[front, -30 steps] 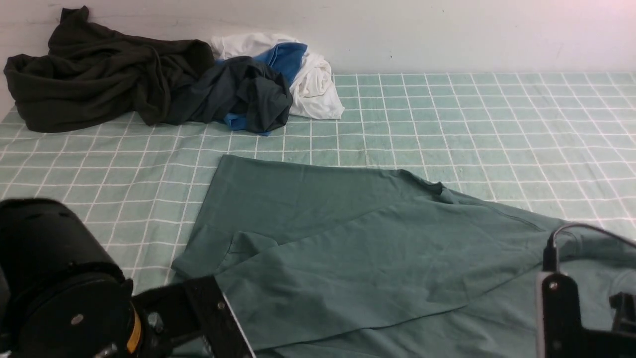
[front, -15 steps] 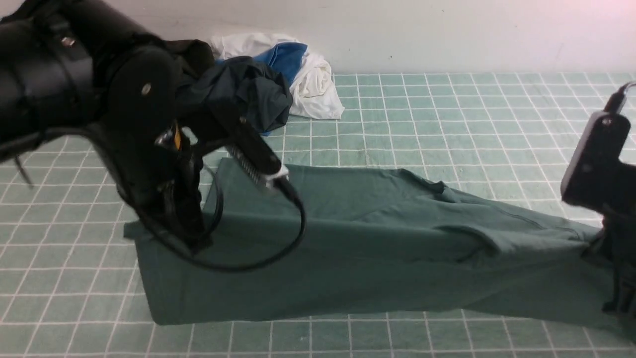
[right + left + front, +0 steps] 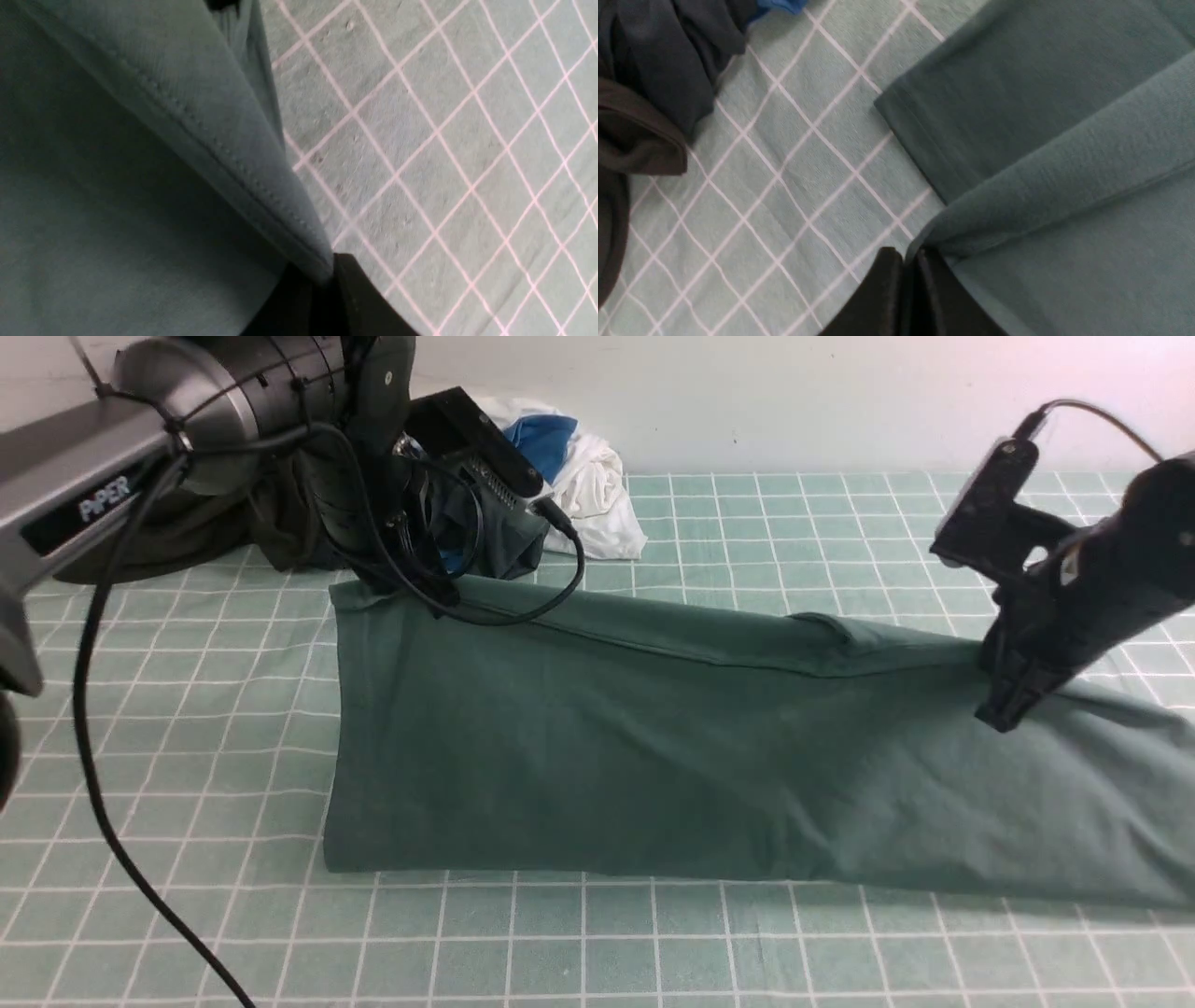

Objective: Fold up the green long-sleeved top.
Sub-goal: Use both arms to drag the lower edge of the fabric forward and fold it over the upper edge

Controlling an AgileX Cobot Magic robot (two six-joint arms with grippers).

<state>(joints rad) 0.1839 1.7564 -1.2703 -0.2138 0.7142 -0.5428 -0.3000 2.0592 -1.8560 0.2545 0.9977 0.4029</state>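
My left hand [image 3: 411,595] is pinched together on the hem corner of the green long-sleeved top [image 3: 653,747], at the garment's ten o'clock. In my wrist view the fabric edge sits between the closed fingertips [image 3: 889,280]. My right hand [image 3: 1001,709] is clamped on a stitched edge at about two o'clock. The top spreads between them as a long band over the green checked surface [image 3: 840,532]. A heap of clothes [image 3: 597,495], dark, white and blue, lies at eleven o'clock beyond my left hand.
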